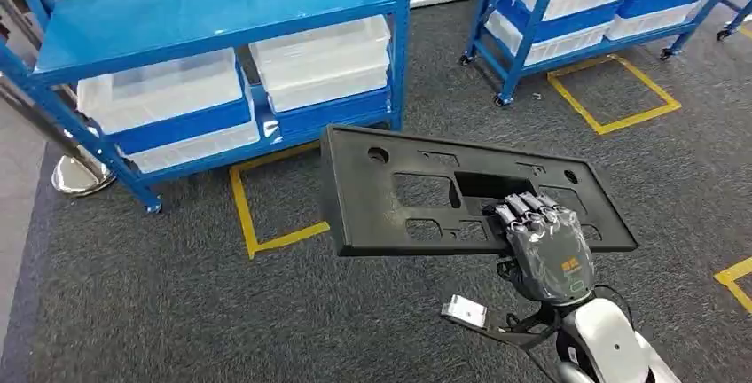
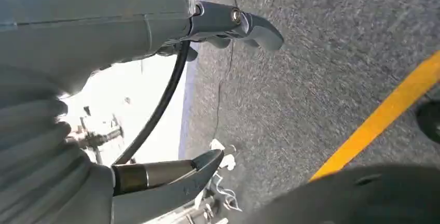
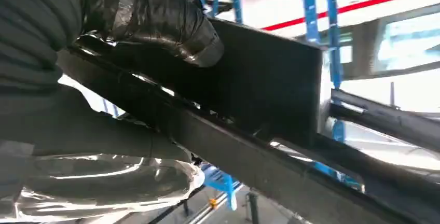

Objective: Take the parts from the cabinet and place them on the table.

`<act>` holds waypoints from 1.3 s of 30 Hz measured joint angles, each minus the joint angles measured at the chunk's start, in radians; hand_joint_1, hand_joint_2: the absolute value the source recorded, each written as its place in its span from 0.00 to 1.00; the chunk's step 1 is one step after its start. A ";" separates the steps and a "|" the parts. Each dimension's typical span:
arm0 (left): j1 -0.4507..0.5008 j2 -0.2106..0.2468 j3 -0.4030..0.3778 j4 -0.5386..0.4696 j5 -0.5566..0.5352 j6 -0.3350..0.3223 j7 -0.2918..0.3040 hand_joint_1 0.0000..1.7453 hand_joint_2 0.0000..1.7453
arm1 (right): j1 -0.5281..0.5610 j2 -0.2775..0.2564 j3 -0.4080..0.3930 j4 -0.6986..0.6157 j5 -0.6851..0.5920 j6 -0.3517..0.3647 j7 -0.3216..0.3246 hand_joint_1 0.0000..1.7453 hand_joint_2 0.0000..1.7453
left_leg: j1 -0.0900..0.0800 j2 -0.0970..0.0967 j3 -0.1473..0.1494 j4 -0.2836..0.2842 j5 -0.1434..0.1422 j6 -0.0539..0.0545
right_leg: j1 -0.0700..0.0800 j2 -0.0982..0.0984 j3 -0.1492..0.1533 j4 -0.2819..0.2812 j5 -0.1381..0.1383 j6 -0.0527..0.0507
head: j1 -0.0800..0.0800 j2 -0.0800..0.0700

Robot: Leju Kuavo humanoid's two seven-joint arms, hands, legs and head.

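Grey carpet (image 1: 177,312) w/ yellow tape marks is stretching before blue shelving (image 1: 213,11) w/ white bins (image 1: 160,90). Right hand (image 1: 545,246) is gripping black panel (image 1: 443,192) by its near edge, holding it flat above floor. Left hand (image 2: 155,105) is hanging w/ fingers apart, holding nothing.

The part (image 1: 417,192) is a long flat black plastic panel with rectangular cut-outs and small round holes; it is held roughly level above the grey carpet, tilted slightly, its long side running left to right; the right hand (image 1: 548,246) grips its near edge towards the right end, fingers (image 1: 530,208) curled over the top face; the blue cabinet (image 1: 213,11) stands beyond it, apart.
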 joint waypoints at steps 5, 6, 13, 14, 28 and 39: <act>0.006 0.000 0.000 0.000 0.000 0.000 0.000 0.00 1.00 | 0.004 0.000 0.003 0.002 -0.001 0.000 0.001 1.00 1.00 | -0.002 -0.029 -0.081 0.172 -0.031 0.008 | 0.012 0.066 -0.010 0.013 0.002 -0.006 | 0.001 0.000; 0.005 0.000 0.000 0.000 -0.002 0.001 0.000 0.00 1.00 | 0.004 0.000 0.004 0.002 -0.001 0.000 0.001 1.00 1.00 | -0.003 -0.039 -0.038 0.079 0.023 0.015 | 0.013 0.082 -0.010 0.017 0.002 -0.006 | 0.001 0.000; 0.003 -0.010 -0.033 0.000 -0.084 0.011 -0.022 0.00 1.00 | 0.132 -0.036 -0.043 -0.057 0.033 -0.045 0.049 1.00 1.00 | 0.006 -0.083 0.040 -0.102 0.082 0.040 | 0.009 0.152 -0.033 0.024 0.011 0.031 | 0.001 0.000; 0.005 -0.006 -0.037 0.000 -0.092 0.012 -0.022 0.00 1.00 | 0.170 -0.049 -0.060 -0.080 0.040 -0.064 0.056 1.00 1.00 | 0.005 -0.069 0.044 -0.109 0.085 0.048 | 0.014 0.087 -0.042 0.045 -0.009 0.034 | 0.006 0.000; -0.002 -0.028 -0.075 0.000 -0.098 0.027 -0.031 0.00 1.00 | 0.471 -0.130 -0.230 -0.262 0.087 -0.120 0.068 1.00 1.00 | -0.005 0.120 0.082 -0.111 0.053 -0.002 | -0.001 -0.032 -0.003 0.009 -0.005 0.039 | 0.008 0.000; 0.011 -0.027 -0.022 0.000 -0.058 0.046 -0.008 0.00 1.00 | 0.447 -0.130 -0.291 -0.207 0.029 -0.116 -0.009 1.00 1.00 | -0.003 -0.122 0.049 -0.075 0.042 0.031 | 0.009 0.106 -0.019 0.024 0.005 0.021 | 0.008 0.000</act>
